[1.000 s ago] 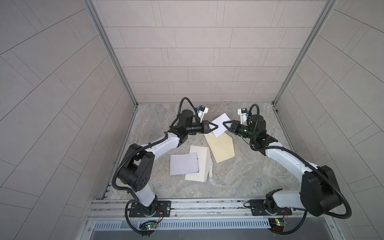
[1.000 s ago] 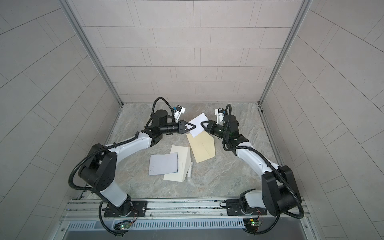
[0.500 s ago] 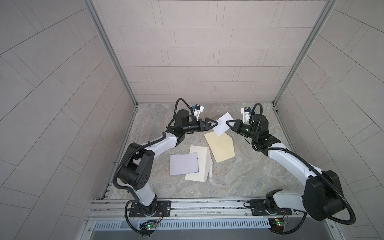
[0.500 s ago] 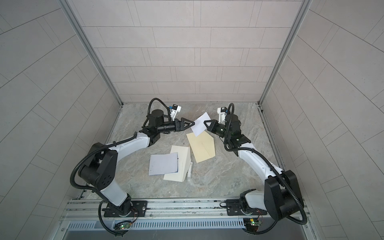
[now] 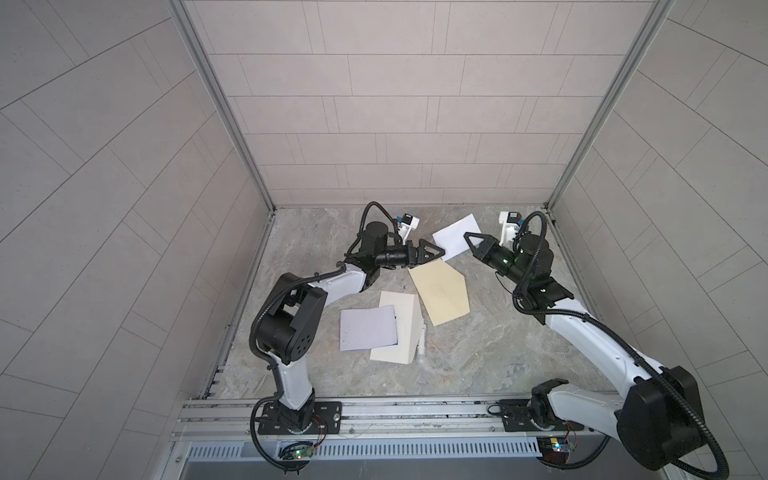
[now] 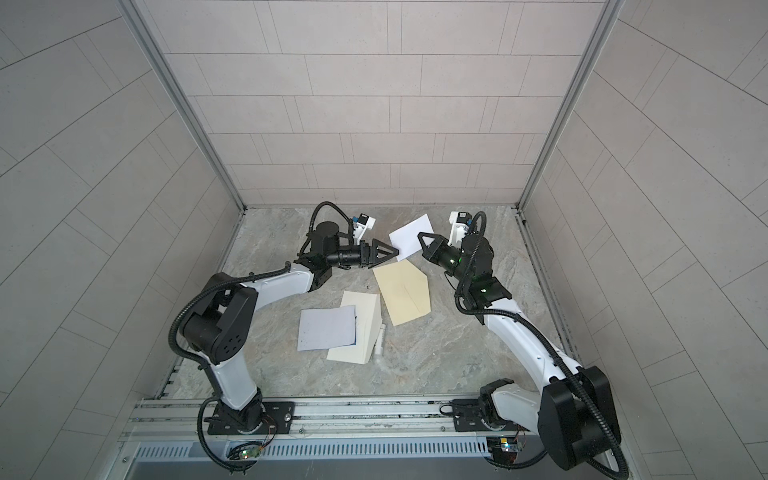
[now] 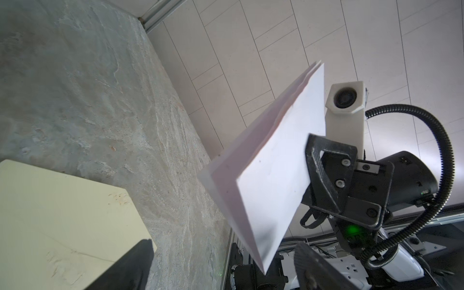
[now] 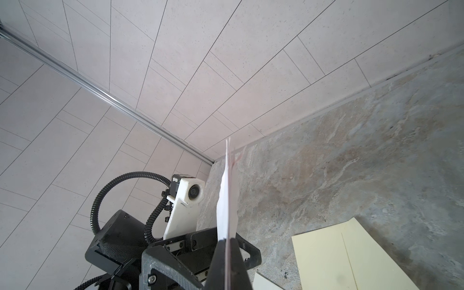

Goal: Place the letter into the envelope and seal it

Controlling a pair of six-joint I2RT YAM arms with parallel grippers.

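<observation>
In both top views the folded white letter hangs in the air at the back of the floor. My right gripper is shut on its right edge. The right wrist view shows the letter edge-on, pinched in the right gripper. My left gripper is open at the letter's lower left corner. In the left wrist view that corner of the letter sits between the spread fingers without touching them. The yellow envelope lies flat below, flap open.
A second cream envelope lies nearer the front with a lavender sheet on top of it. A small white tube rests at its right edge. Tiled walls close in the marble floor on three sides.
The letter has passed from my left gripper to my right: the left jaws opened and the right jaws shut on it. The letter shifted slightly to the right.
</observation>
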